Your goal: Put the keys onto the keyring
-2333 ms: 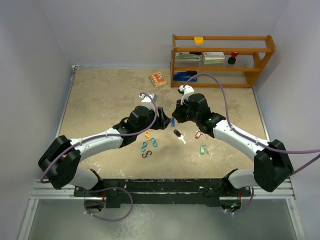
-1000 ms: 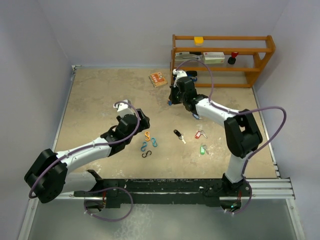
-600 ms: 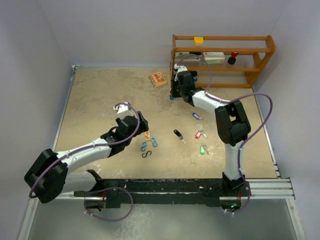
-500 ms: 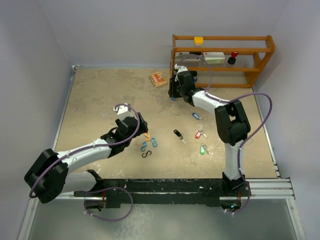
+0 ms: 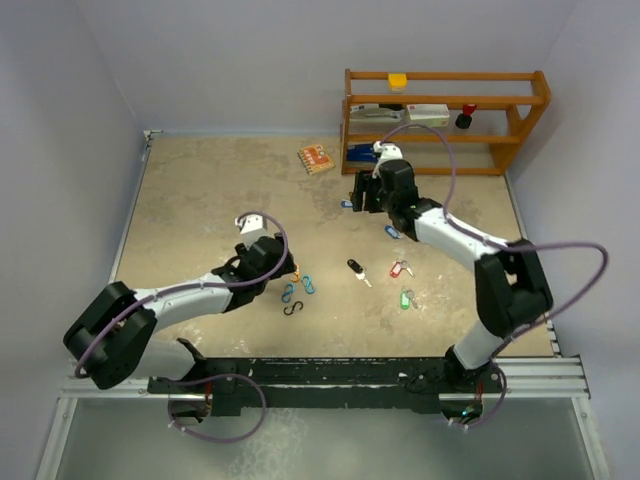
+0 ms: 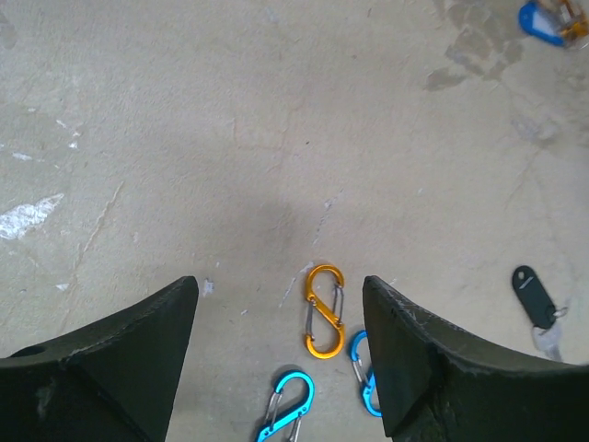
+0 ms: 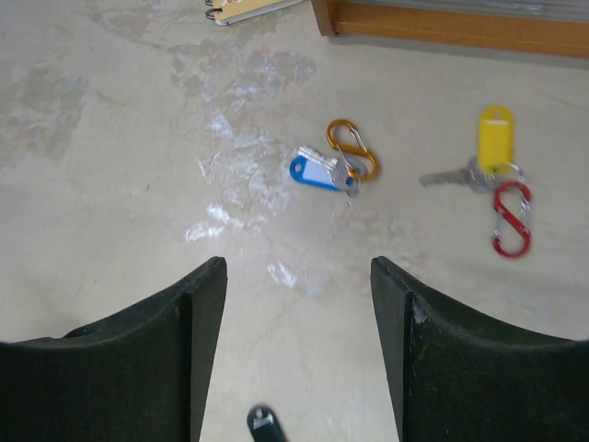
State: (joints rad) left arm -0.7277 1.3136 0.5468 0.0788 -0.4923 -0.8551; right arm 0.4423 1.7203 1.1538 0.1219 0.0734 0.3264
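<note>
I saw left gripper wide open, empty, over orange clip. Right gripper spread too, gripping nothing; blue-tagged key lay just left of it.

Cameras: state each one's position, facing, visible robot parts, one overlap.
Top external: above, behind, facing down onto beige table; left arm and right arm visible.
Left wrist: on left arm, facing down at orange S-shaped metal clip; own open jaws.
Right wrist: on right arm, facing down at blue-tagged metal key; own open jaws.
Shared: black-tagged key, top and left wrist.
</note>
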